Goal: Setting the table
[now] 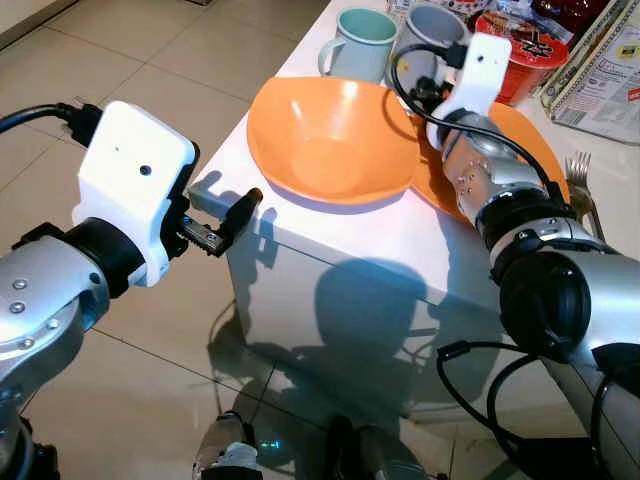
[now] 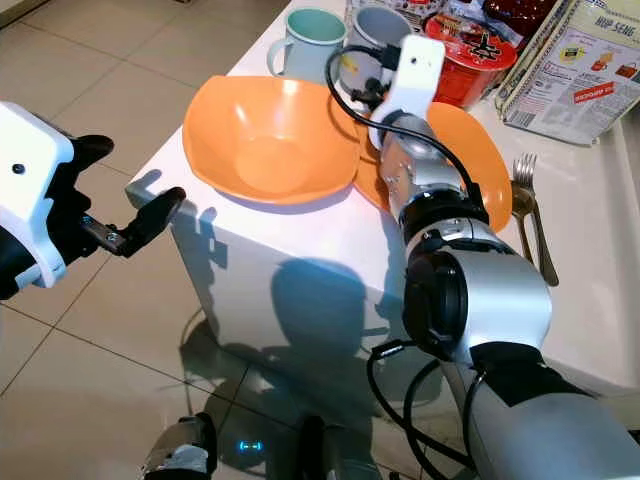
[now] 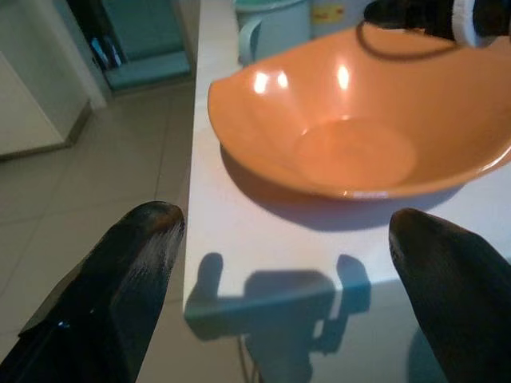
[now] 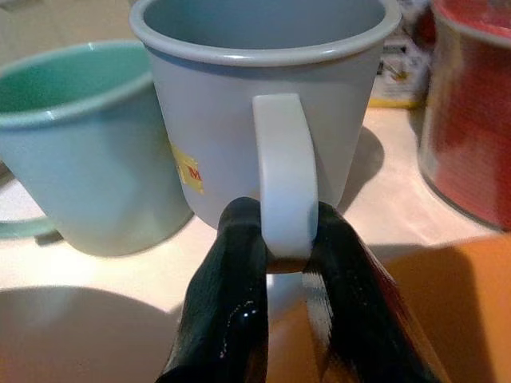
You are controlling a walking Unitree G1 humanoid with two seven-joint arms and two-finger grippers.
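Orange bowl near the white worktop corner, rim reaching close to the front edge. Orange plate just behind and beside it, partly under the right arm. Grey mug and mint mug side by side further back, close to the worktop's left edge; red noodle cup and a printed box beyond. Fork along the right of the plate. Right gripper reached over the plate, jaws pinched narrow on the grey mug's handle. Left gripper off the worktop corner, over tiled floor, jaws spread wide, holding nothing, facing the bowl. Open floor all along the left.
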